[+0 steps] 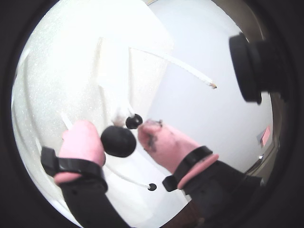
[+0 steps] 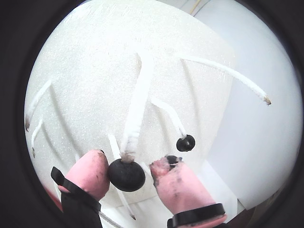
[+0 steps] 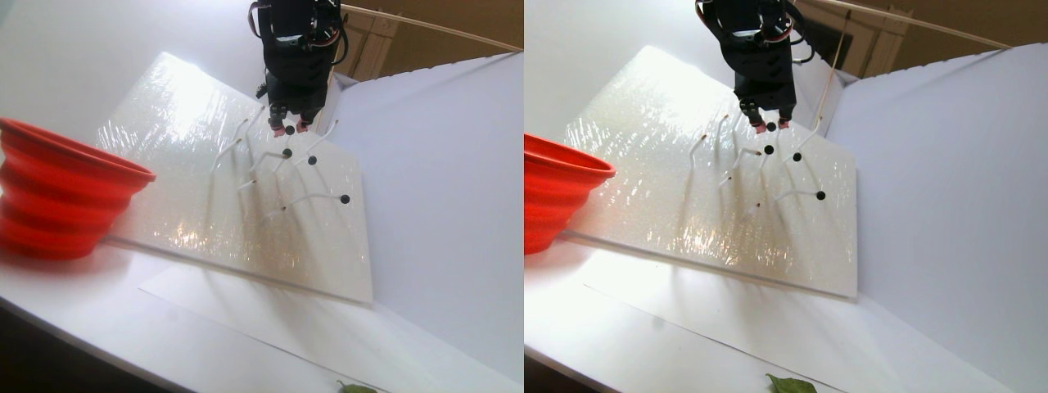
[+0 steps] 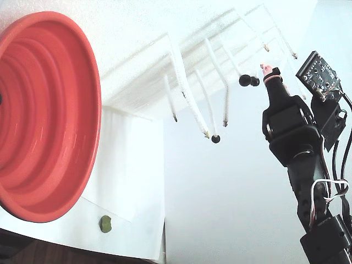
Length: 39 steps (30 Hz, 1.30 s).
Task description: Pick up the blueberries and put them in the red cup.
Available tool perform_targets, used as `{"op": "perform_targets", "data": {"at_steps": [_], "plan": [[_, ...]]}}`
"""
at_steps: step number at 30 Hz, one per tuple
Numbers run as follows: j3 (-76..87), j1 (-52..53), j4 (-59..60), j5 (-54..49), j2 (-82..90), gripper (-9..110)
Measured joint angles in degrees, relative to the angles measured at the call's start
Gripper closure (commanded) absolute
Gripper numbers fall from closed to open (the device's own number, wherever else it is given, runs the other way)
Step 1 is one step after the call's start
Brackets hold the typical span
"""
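Seen only in the stereo pair and the fixed view: the red cup, a large smooth orange-red bowl with stepped concentric rings inside and a thick rim, well apart from the gripper and far off to the left in the fixed view. Seen in the fixed view: a small green leaf on the white table, below the cup's rim. At the bottom edge of the stereo pair, the same green leaf.

Close detail only in both wrist views: pink rubbery fingertips, smudged dark on the right-hand one, bound with black bands. Gripper spread, a glossy round black blueberry sitting between the pads on the end of a thin white stalk; left pad looking to touch the berry, right pad with a small gap beside it. Not pinched on it.

Just beyond the gripper, a second smaller blueberry on its own stalk. Behind, a white sparkly, grainy board leaning tilted, with several thin white stalks standing out from it, some bare-tipped.

In the stereo pair, three blueberries just below the gripper, all on the stalks.
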Motion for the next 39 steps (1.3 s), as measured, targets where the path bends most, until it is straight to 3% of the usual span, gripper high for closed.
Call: {"op": "perform_targets", "data": {"at_steps": [39], "plan": [[8.0,-0.4,0.0,-1.6,3.3,90]]}}
